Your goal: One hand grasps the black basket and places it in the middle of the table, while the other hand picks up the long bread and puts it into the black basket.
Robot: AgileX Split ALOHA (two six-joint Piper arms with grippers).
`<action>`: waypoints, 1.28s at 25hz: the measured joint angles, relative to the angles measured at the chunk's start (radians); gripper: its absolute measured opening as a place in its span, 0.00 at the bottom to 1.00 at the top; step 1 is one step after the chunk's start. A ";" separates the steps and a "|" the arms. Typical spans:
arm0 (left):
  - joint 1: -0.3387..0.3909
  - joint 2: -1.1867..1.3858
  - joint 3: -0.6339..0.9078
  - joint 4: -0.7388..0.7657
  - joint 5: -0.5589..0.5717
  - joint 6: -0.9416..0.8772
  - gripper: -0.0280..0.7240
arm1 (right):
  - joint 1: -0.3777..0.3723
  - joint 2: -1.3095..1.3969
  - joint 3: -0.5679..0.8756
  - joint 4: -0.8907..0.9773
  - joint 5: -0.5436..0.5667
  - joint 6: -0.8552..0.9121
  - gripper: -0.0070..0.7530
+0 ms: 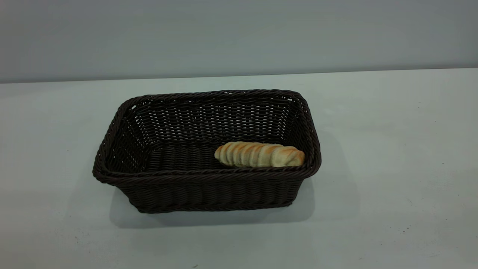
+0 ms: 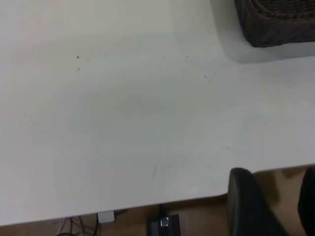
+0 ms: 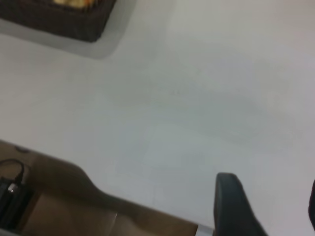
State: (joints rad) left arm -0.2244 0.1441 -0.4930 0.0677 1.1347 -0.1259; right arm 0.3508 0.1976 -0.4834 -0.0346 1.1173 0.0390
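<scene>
The black basket (image 1: 206, 175) stands in the middle of the white table (image 1: 392, 157). The long bread (image 1: 259, 154) lies inside it at its right end, along the near wall. No arm shows in the exterior view. A corner of the basket (image 2: 275, 24) shows in the left wrist view, far from the left gripper (image 2: 275, 204), which is open and empty over the table's edge. The right wrist view shows a basket corner (image 3: 59, 19) with a bit of the bread (image 3: 74, 3). The right gripper (image 3: 268, 206) is open and empty near the table's edge.
The table's edge (image 2: 147, 206) runs close to the left gripper, with cables and a dark box (image 2: 165, 225) below it. In the right wrist view the table's edge (image 3: 123, 204) runs past brown floor with a black cable (image 3: 12, 177).
</scene>
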 joint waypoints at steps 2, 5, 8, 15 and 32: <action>0.000 0.000 0.000 0.000 0.000 0.001 0.47 | 0.000 0.000 0.001 0.000 0.003 0.000 0.48; 0.000 0.000 0.000 0.000 0.000 0.002 0.47 | 0.000 0.000 0.001 0.000 0.004 0.001 0.48; 0.000 0.000 0.000 0.000 0.000 0.002 0.47 | 0.000 0.000 0.001 0.000 0.005 0.002 0.48; 0.082 -0.101 0.000 -0.001 0.000 0.004 0.47 | -0.103 -0.059 0.002 0.003 0.005 0.002 0.48; 0.182 -0.164 0.000 -0.001 0.006 0.004 0.47 | -0.300 -0.109 0.002 0.003 0.014 0.002 0.48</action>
State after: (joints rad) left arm -0.0421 -0.0200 -0.4930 0.0666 1.1402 -0.1219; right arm 0.0512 0.0888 -0.4815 -0.0320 1.1309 0.0406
